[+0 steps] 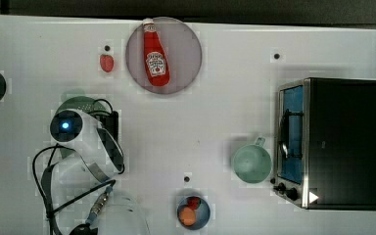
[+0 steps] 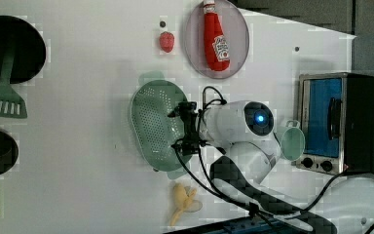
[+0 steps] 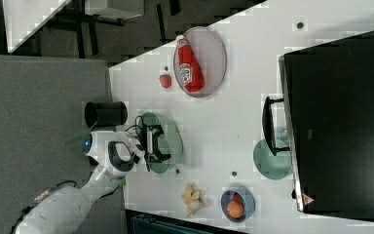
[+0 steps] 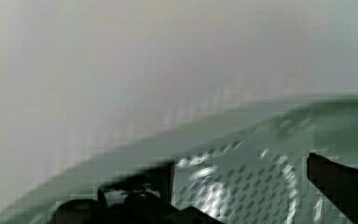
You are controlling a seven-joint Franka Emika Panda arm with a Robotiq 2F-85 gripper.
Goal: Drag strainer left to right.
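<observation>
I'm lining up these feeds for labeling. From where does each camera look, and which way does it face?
Top view: overhead, straight down on the table; arm covers most of the strainer.
Left view: high, angled down; end effector over the strainer.
Right view: high, opposite side; arm over the strainer.
Wrist view: on the arm, close above the strainer's holes.
All three outside views share the ketchup bottle.

White table (image 1: 225, 112), flat top. Directly on it in the top view: mint strainer (image 2: 153, 124) at the top view's left; strawberry (image 1: 106, 62) and grey plate (image 1: 183, 54) toward the far edge; toaster oven (image 1: 338, 142) at the top view's right, green mug (image 1: 250, 163) just beside it; small blue bowl (image 1: 201, 215) at the near edge. A banana (image 2: 182, 202) lies near the strainer in the left view.
</observation>
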